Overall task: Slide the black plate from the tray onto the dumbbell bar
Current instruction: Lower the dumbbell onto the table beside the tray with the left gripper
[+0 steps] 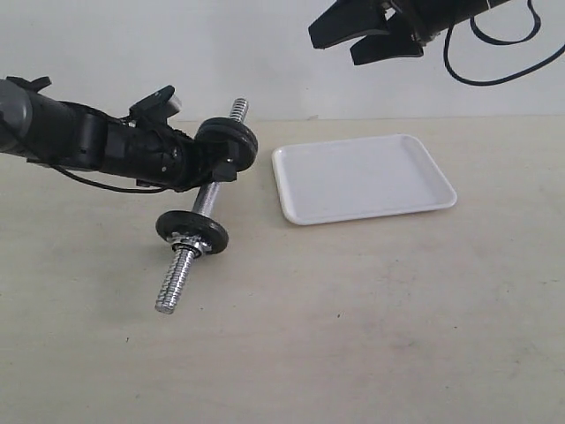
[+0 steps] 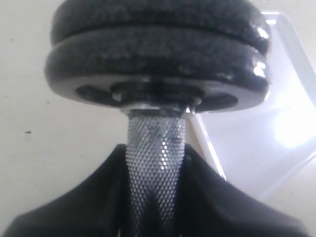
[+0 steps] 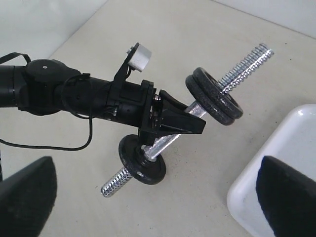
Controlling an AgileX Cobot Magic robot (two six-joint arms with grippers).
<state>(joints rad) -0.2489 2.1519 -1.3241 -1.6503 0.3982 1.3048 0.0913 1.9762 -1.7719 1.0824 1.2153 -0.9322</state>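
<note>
Beige, matte counter [image 1: 371, 336] from the outside camera, faintly speckled, running back to a plain white wall [image 1: 132, 44]. Left hand [image 1: 216, 168] clamped on the dumbbell bar [image 1: 205, 201], holding it tilted, lower threaded tip down by the counter, contact hard to tell. Two black plates [image 1: 228, 140] stacked together just above the grip, a third black plate [image 1: 192, 231] further down the bar. White tray [image 1: 366, 177] flat on the counter to the right, apart from the bar. Right hand [image 1: 335, 46] up high against the wall, spread wide, holding nothing.

Over to the left wrist: knurled bar [image 2: 155, 153] pinched between dark fingers [image 2: 74, 207], stacked pair [image 2: 158, 54] looming just past the grip, tray [image 2: 276, 133] glaring white behind.

Right wrist now: own fingers [image 3: 27, 197] far apart, pale counter [image 3: 197, 197] below, bar [image 3: 247, 61] and all three plates in the left hand's grasp, tray corner [image 3: 291, 133] just beside.
</note>
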